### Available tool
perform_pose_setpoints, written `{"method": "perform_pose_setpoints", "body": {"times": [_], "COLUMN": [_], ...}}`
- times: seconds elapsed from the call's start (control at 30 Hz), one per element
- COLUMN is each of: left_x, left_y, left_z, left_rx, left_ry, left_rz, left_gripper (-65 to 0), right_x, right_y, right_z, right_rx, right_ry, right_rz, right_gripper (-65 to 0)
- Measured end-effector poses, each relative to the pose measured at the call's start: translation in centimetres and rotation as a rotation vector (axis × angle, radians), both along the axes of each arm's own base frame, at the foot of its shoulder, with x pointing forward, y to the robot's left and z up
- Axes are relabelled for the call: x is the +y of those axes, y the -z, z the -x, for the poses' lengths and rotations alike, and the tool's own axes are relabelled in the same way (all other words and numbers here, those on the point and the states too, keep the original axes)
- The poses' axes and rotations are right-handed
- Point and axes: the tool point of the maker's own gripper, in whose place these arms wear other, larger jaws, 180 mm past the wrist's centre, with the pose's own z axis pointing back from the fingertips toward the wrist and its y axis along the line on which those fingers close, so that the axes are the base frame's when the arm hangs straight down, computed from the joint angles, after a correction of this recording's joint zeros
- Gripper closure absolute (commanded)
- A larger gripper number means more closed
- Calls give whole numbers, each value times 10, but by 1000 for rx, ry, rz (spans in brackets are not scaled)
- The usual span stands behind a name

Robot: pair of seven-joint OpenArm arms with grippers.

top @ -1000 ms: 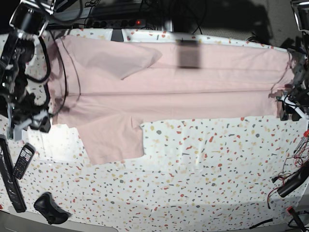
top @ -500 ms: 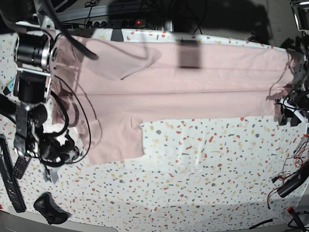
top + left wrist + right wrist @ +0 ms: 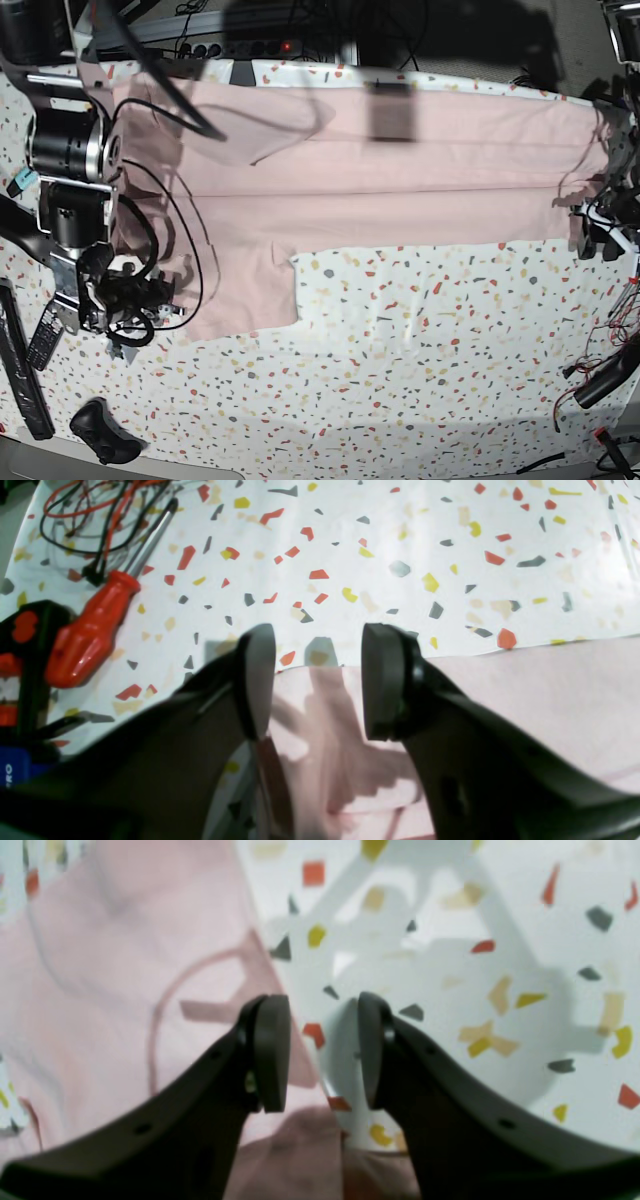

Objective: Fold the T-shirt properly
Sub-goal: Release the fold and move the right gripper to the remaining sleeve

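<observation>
T-shirt [image 3: 400, 170], pale pink, spread flat across far half of terrazzo-patterned tabletop [image 3: 420, 370], plain side up, one sleeve flap extending toward near edge at left of base view. Left end effector [image 3: 317, 680] released, jaws apart, nothing between them, poised over shirt edge at corner; red-handled screwdriver [image 3: 92, 625] and tangled wires [image 3: 85, 525] lying on tabletop beside it. Right end effector [image 3: 322, 1052] released, jaws parted, empty, positioned over boundary of pink fabric and bare tabletop. Contact with cloth not determinable for either. Black handset [image 3: 45, 340] near tabletop edge below right arm.
</observation>
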Motion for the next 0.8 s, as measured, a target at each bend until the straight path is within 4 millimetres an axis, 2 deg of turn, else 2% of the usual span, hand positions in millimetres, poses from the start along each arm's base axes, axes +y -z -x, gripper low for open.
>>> {"method": "perform_pose_setpoints", "body": {"times": [0.1, 0.27, 0.37, 0.5, 0.6, 0.67, 0.8], "left_x": [0, 0, 0, 0, 0, 0, 0], "left_y": [0, 0, 0, 0, 0, 0, 0], "left_z": [0, 0, 0, 0, 0, 0, 0], "left_rx": [0, 0, -1, 0, 0, 0, 0], "left_ry": [0, 0, 0, 0, 0, 0, 0], "left_rz": [0, 0, 0, 0, 0, 0, 0], "left_gripper": [-266, -266, -266, -266, -266, -266, -266], "right_x": [9, 9, 13, 31, 44, 50, 47], "right_y": [5, 8, 7, 2, -7, -20, -40], "right_z": [1, -1, -2, 0, 0, -8, -20], "right_rx": [13, 8, -3, -24, -23, -59, -107], "right_ry": [-4, -25, -45, -180, -224, -237, -249], "right_rz": [-18, 27, 12, -21, -50, -60, -32], "right_gripper": [-188, -5, 0, 0, 0, 0, 0]}}
